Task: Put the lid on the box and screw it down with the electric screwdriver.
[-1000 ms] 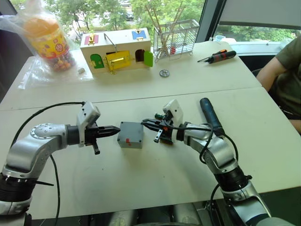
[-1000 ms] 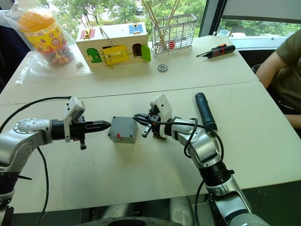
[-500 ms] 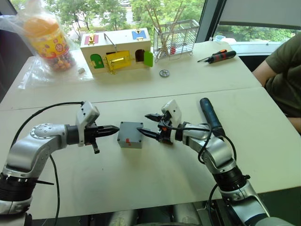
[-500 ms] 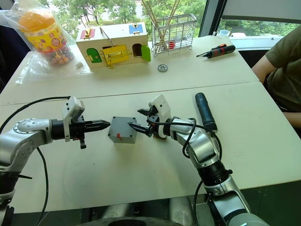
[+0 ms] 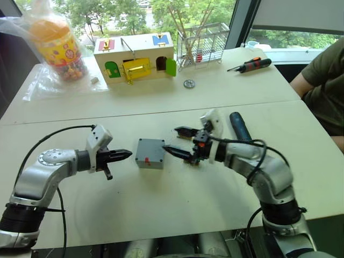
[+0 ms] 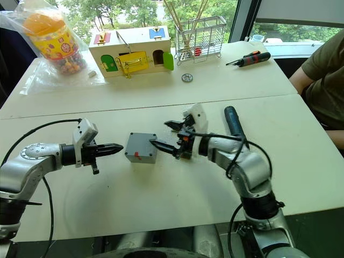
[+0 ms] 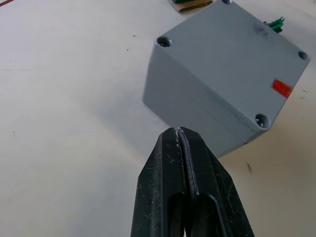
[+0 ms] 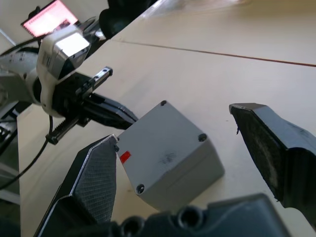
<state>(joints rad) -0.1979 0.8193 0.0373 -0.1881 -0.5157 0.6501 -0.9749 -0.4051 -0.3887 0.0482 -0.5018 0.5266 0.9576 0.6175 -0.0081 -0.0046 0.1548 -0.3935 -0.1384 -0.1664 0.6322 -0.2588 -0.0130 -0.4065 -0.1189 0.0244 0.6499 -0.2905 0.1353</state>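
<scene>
Right claw [image 5: 180, 141] spread, box [image 5: 150, 153] at its 9 o'clock, nearer than closed left claw [image 5: 124, 155]; screwdriver [image 5: 239, 127] behind at 3 o'clock.

The box [image 6: 141, 148] sits on the white table [image 6: 161, 199] with the lid [image 6: 143, 142] on top and a red mark on its near side. The left gripper [image 6: 116, 147] points at the box's left side, fingers pressed together, tip just beside it. The right gripper [image 6: 165, 136] is spread wide at the box's right side. The electric screwdriver [image 6: 232, 123] lies behind the right arm. A person's arm [image 6: 322, 64] shows at the right edge
</scene>
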